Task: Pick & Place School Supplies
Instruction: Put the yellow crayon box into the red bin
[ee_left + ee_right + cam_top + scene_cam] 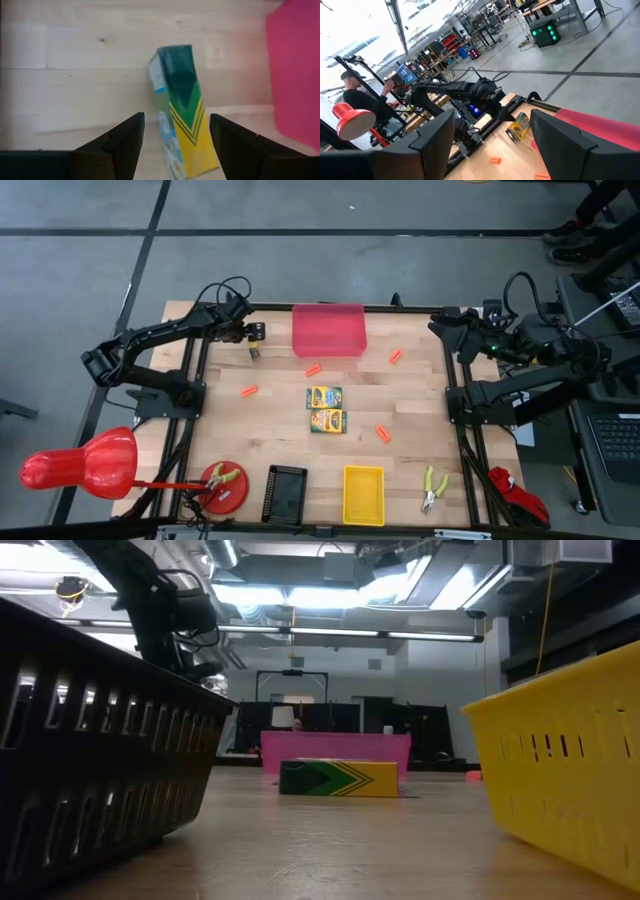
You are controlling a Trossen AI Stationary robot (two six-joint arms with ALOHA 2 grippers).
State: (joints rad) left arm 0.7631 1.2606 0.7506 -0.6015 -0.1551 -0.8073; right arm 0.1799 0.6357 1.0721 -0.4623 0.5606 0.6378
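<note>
1. Crayon box: yellow and dark green, standing tilted on the tabletop [400,430] near the far-left corner, just left of the pink bin [328,329].
2. Left hand [175,145]: over the crayon box, fingers apart on either side of it, not clamped.
3. Two crayon boxes [324,397] [327,421]: flat at the tabletop's middle, one just beside the other.
4. Right hand [492,137]: at the far-right corner, fingers apart, holding nothing.
5. Black basket [286,494], yellow basket [363,494]: near edge.
6. Pliers [433,489]: near-right.
</note>
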